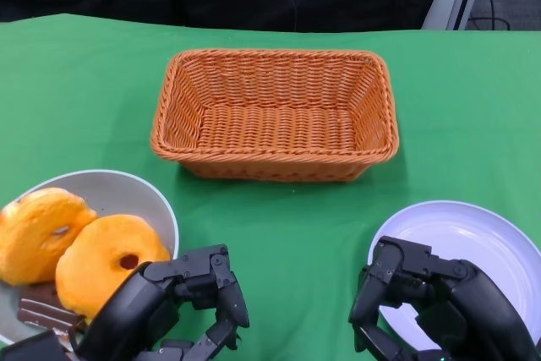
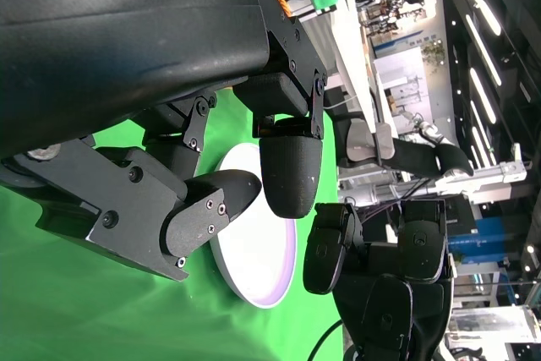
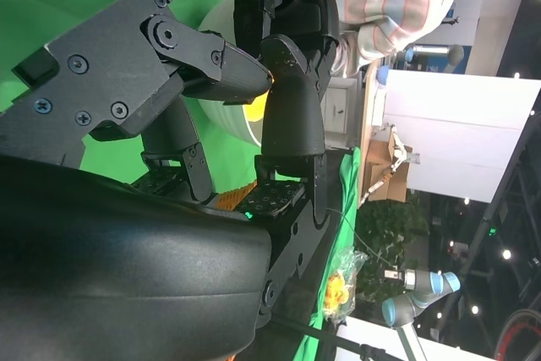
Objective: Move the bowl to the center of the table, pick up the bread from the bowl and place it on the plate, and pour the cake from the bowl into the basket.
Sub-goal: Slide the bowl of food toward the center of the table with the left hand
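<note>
The basket (image 1: 275, 114) sits mid-table on the green cloth (image 1: 473, 90). The bowl (image 1: 118, 192) lies near-left of the basket, holding two pieces of bread (image 1: 80, 247) and a brown cake (image 1: 46, 306), and the plate (image 1: 473, 238) lies near-right of it. Both the left hand (image 1: 182, 306) by the bowl and the right hand (image 1: 423, 298) at the plate's edge hold nothing, fingers loosely curled but apart.

Grey bowl (image 1: 156, 200) sits at my near left table edge, partly out of frame. I count two orange ring-shaped breads (image 1: 68, 247) in it, side by side and touching, plus brown cake pieces (image 1: 42, 309) beneath them. Orange wicker basket (image 1: 275, 114) stands upright at centre, farther back. White plate (image 1: 473, 238) lies flat, near right.
</note>
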Motion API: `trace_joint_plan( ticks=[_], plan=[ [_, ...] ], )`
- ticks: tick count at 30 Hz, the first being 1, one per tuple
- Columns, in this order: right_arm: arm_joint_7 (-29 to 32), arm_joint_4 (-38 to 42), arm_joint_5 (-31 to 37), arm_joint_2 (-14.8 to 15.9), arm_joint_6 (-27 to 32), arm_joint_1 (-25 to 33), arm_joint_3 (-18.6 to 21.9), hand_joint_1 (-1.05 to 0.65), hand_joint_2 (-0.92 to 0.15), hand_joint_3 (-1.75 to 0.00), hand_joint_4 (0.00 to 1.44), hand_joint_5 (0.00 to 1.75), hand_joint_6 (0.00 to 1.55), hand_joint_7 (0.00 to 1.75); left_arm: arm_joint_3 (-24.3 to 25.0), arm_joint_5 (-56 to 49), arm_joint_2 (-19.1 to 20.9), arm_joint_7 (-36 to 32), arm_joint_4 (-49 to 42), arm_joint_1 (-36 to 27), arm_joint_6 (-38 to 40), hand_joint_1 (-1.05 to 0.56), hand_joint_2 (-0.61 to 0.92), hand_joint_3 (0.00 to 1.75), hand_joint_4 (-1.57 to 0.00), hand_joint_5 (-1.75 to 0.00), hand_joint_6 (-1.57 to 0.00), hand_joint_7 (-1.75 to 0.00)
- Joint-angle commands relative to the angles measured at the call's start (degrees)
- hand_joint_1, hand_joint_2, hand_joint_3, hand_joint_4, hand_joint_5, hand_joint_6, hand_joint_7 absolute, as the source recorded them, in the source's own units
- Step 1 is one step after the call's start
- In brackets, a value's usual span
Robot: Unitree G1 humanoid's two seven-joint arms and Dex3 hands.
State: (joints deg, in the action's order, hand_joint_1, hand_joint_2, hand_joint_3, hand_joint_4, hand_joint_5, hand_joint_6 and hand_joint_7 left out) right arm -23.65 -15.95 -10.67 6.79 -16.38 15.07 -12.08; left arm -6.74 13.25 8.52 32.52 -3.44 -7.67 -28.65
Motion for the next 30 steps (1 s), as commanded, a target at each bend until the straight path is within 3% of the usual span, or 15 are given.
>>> trace_joint_plan(
  ticks=[1, 30],
  plan=[
    [0.4, -0.4, -0.1, 0.3, -0.2, 0.2, 0.5, -0.18, -0.48, -1.03, 0.66, 1.68, 0.64, 1.41, 0.3, 0.4, 0.6, 0.7, -0.9, -0.1, -0.5, -0.16, 0.64, 0.99, -0.66, -1.75, -0.65, -1.49],
    [0.0, 0.0, -0.5, 0.3, -0.3, 0.0, 0.3, -0.16, -0.48, -1.04, 0.65, 1.69, 0.63, 1.42, 0.7, 1.0, 0.5, 0.9, -0.1, -0.1, -1.3, -0.14, 0.64, 1.00, -0.67, -1.75, -0.66, -1.49]
  ],
)
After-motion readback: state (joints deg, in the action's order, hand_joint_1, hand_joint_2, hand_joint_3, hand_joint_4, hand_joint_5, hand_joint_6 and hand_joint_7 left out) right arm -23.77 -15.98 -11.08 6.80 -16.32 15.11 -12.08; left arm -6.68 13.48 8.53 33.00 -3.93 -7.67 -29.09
